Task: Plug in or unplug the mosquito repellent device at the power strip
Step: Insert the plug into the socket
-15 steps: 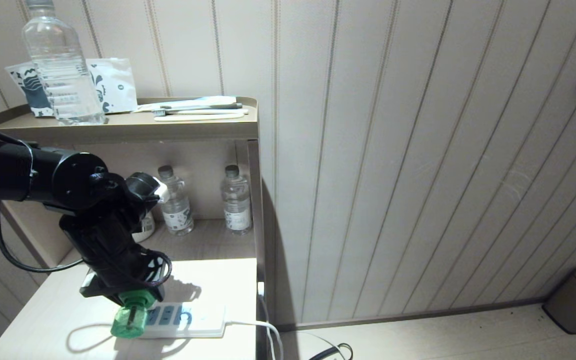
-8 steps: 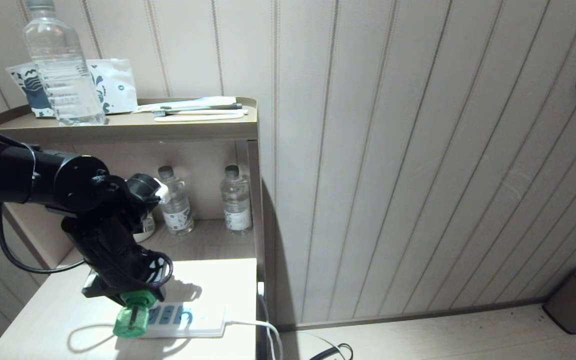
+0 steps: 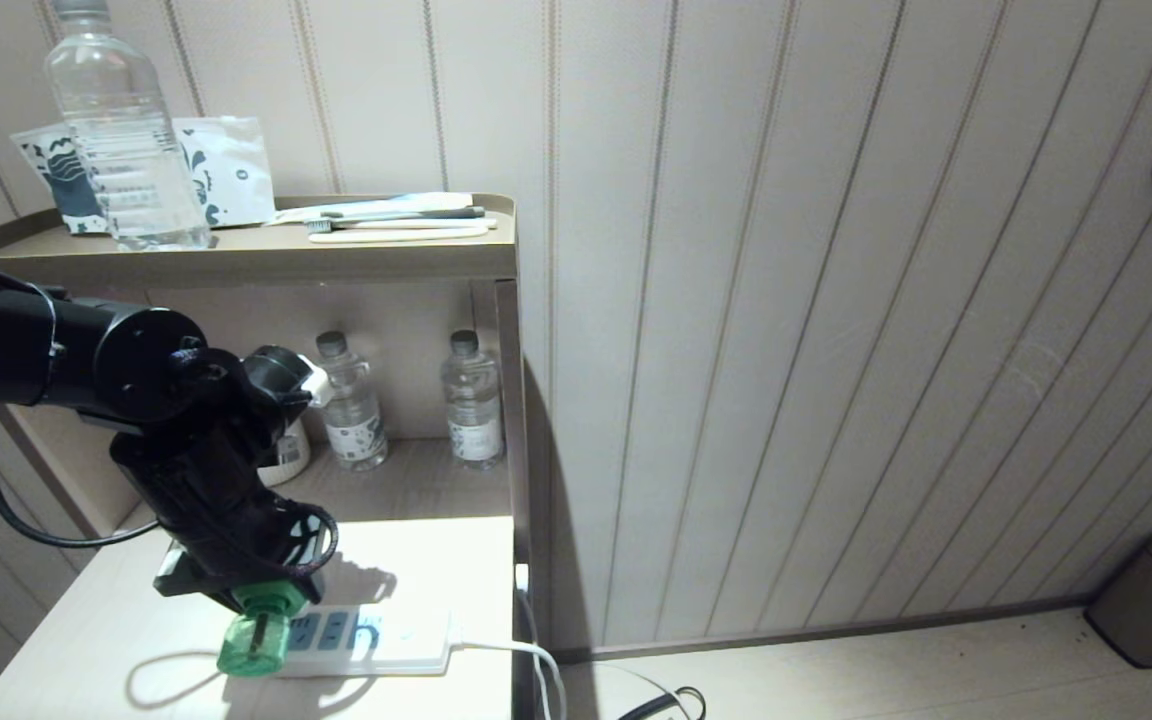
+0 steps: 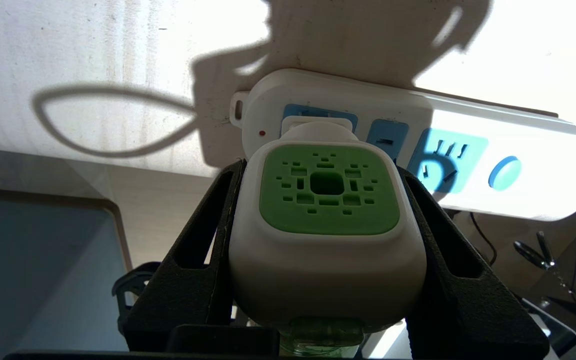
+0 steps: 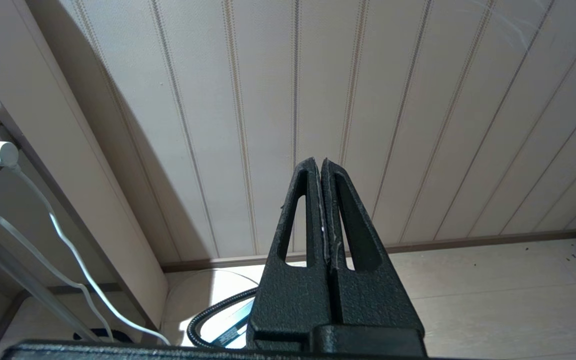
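Gripping the mosquito repellent device (image 4: 327, 240) by its white sides, the left tool (image 3: 254, 590) has its two black fingers (image 4: 203, 260) pressed against the rounded head, so they stand partly apart with the unit between them. The device's green vented face shows in the left wrist view, and its translucent green bottle (image 3: 252, 643) points toward the near edge of the table (image 3: 86, 640) in the head view. The device sits at the left end of the power strip (image 3: 376, 640), right over the end socket; whether its plug is fully seated cannot be told. The strip lies flat near the table's near edge, its bluish sockets running to the right and its white cord (image 3: 526, 655) leaving off the right end.

On the far side, a shelf (image 3: 416, 480) holds two small water bottles (image 3: 473, 405), and a larger water bottle (image 3: 121, 140) stands on the top ledge beside some toothbrushes (image 3: 396, 220). A small bin (image 3: 1151, 600) sits on the floor at far right.

The right tool (image 5: 322, 167) is out of the head view; its own camera shows the fingers pressed together, empty, pointing at the panelled wall.
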Tool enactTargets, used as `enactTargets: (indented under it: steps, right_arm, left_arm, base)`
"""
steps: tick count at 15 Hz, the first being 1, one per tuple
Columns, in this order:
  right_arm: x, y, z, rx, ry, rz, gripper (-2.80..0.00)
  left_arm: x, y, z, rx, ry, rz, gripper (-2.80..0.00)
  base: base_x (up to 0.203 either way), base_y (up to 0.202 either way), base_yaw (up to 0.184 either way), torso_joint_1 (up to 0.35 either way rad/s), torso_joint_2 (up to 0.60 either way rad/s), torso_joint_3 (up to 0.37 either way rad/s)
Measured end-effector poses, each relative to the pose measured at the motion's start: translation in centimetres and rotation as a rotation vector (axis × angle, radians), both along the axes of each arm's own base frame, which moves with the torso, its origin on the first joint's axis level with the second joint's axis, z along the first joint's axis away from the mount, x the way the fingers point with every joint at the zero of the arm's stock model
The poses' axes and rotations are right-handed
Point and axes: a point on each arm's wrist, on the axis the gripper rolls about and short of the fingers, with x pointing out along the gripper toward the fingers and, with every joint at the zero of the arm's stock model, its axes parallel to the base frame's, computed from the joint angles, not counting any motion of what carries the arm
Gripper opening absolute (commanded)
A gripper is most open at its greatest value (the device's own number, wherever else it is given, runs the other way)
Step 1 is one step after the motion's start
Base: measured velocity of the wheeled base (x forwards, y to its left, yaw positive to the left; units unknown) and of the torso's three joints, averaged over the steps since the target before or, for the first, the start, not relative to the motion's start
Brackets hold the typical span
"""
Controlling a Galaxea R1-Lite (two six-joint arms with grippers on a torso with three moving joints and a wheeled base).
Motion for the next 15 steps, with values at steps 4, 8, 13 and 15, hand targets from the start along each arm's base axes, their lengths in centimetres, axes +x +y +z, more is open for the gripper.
enactTargets:
  steps: [4,8,13,15]
  right_arm:
    - [0.0,0.0,0.0,0.0,0.0,0.0,-2.8]
    - [0.0,0.0,0.0,0.0,0.0,0.0,-2.8]
    - [0.0,0.0,0.0,0.0,0.0,0.0,-2.8]
    - [0.0,0.0,0.0,0.0,0.0,0.0,-2.8]
  left_arm:
    - [0.08,-0.12,-0.13,-0.006,0.001,-0.002,-2.8]
    - [0.03,-0.17,-0.37,-0.003,0.01,-0.001,-2.8]
    - [-0.24,-0.06,-0.49,0.001,0.017,-0.001,-2.8]
    - [-0.33,-0.03,-0.44,0.002,0.017,-0.002,-2.8]
  base:
    - [0.0,0.0,0.0,0.0,0.0,0.0]
    - [0.0,0.0,0.0,0.0,0.0,0.0]
    - [0.0,0.0,0.0,0.0,0.0,0.0]
    - [0.0,0.0,0.0,0.0,0.0,0.0]
